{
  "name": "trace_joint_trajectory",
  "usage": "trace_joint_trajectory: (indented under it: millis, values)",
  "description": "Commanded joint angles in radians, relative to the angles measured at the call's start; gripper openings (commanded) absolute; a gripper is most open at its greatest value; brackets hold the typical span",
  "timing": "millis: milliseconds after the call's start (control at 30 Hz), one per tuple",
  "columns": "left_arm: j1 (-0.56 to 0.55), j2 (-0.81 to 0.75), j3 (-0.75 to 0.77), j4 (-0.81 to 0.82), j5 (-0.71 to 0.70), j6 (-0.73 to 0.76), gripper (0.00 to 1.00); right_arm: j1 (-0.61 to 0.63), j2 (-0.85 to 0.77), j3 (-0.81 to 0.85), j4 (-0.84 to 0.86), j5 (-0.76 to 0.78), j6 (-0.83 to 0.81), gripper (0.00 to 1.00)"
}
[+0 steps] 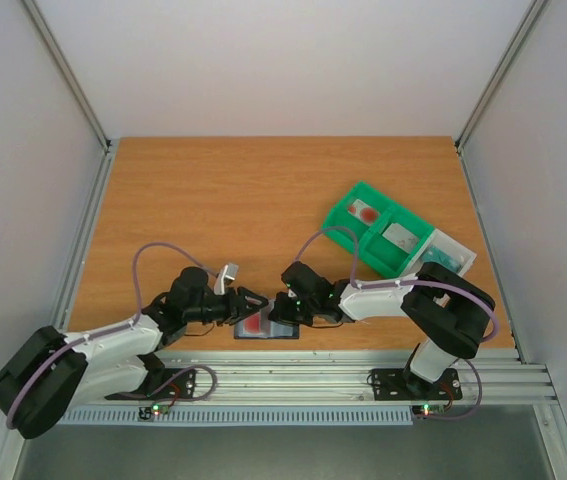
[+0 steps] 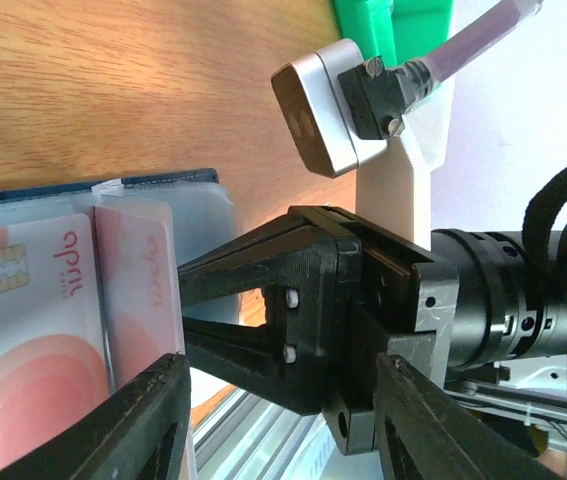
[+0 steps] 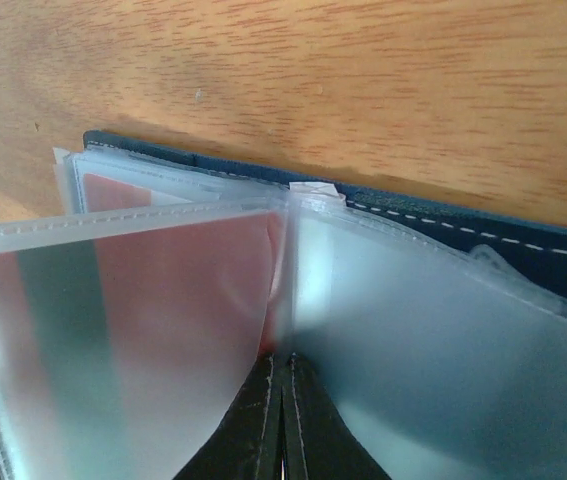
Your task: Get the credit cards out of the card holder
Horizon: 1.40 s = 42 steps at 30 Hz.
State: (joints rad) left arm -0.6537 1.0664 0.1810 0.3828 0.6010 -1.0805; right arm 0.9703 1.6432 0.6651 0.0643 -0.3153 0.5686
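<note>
The slate-blue card holder [image 1: 285, 331] lies open near the table's front edge, between both arms. Its clear sleeves hold credit cards [image 2: 33, 330], whitish with a red blotch. One red card [image 3: 163, 290] shows through a raised sleeve. My right gripper [image 3: 285, 400] is shut, its tips pressed into the fold between two sleeves above the blue cover [image 3: 483, 240]. My left gripper [image 2: 278, 420] is open at the holder's edge. One of its fingers [image 2: 133, 420] is beside the cards. The right gripper's black body [image 2: 313, 320] is beyond the gap; nothing is held.
A green compartmented tray [image 1: 368, 245] stands at the back right with a red-blotched card [image 1: 366, 212] and a greyish one [image 1: 400, 237] in it. The metal rail of the table's front edge [image 1: 313, 375] runs just in front of the holder. The two grippers [image 1: 268, 300] almost touch.
</note>
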Motion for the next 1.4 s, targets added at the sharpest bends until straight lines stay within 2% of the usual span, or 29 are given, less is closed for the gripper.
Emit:
trace_joint_trajectory:
  millis: [0,100,300,567,667,767,1000,1167,1367]
  values:
    - [0.002,0.032,0.028,0.102,0.026,-0.028,0.51,0.007,-0.003,0.0,0.018,0.028,-0.007,0.01]
    - [0.002,0.075,0.031,0.082,0.023,-0.006,0.51,0.003,-0.011,-0.004,0.029,0.047,-0.018,0.01]
    - [-0.005,0.166,0.009,0.227,0.053,-0.057,0.49,-0.001,-0.061,-0.001,0.017,0.065,-0.042,0.02]
    - [-0.02,0.216,0.042,0.242,0.06,-0.075,0.45,-0.019,-0.134,-0.056,0.019,0.121,-0.053,0.03]
    - [-0.029,0.231,0.046,0.253,0.053,-0.079,0.45,-0.021,-0.216,-0.068,-0.049,0.189,-0.061,0.03]
    - [-0.042,0.253,0.058,0.263,0.054,-0.083,0.45,-0.023,-0.306,-0.068,-0.193,0.287,-0.072,0.04]
    - [-0.081,0.296,0.093,0.279,0.039,-0.086,0.45,-0.028,-0.457,-0.019,-0.392,0.383,-0.119,0.05]
    - [-0.082,0.31,0.09,0.284,0.007,-0.089,0.45,-0.027,-0.461,0.018,-0.428,0.36,-0.137,0.06]
    - [-0.059,0.316,0.062,0.238,-0.024,-0.073,0.45,-0.026,-0.419,0.018,-0.363,0.255,-0.103,0.06]
